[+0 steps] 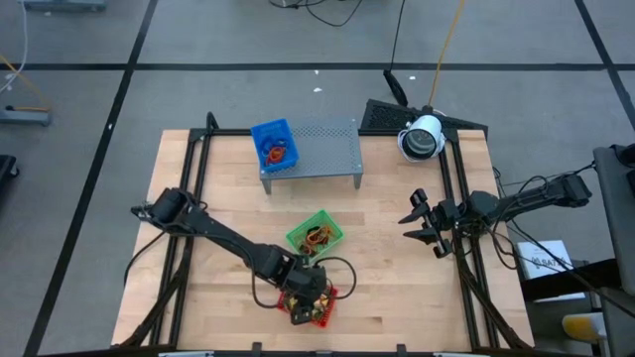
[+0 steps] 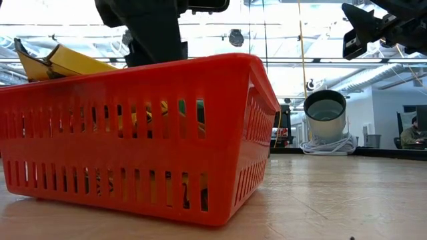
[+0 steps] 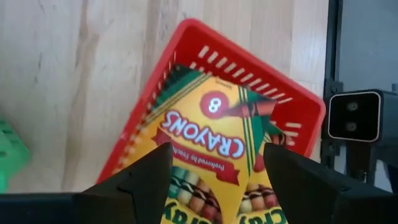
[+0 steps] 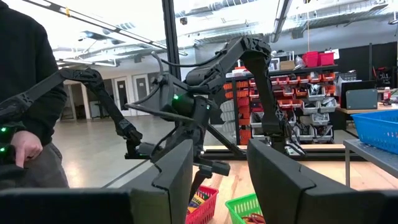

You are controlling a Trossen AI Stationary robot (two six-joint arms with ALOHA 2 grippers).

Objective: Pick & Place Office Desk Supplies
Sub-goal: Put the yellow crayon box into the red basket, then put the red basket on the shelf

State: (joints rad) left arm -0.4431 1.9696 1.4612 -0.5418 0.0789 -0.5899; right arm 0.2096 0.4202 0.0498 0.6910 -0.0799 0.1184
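Note:
A yellow crayon packet (image 3: 211, 134) lies flat in the red mesh tray (image 3: 208, 46) near the table's near edge, with a second packet (image 3: 264, 202) partly under it. In the low view a packet's end (image 2: 60, 63) sticks up over the red tray's (image 2: 133, 133) rim. My left gripper (image 3: 216, 146) hovers open over the tray, pointing down, one finger on each side of the top packet. It also shows from above (image 1: 306, 288). Rubber bands (image 1: 317, 236) lie in the green tray. My right gripper (image 1: 422, 223) waits open at the right side.
The green tray (image 1: 316, 235) sits just beyond the red tray (image 1: 310, 305). A blue tray (image 1: 273, 144) with rubber bands stands on the grey perforated rack (image 1: 322, 149) at the far side. A camera (image 1: 422, 139) sits at the far right corner. A person's hand (image 4: 18, 149) shows beyond the table.

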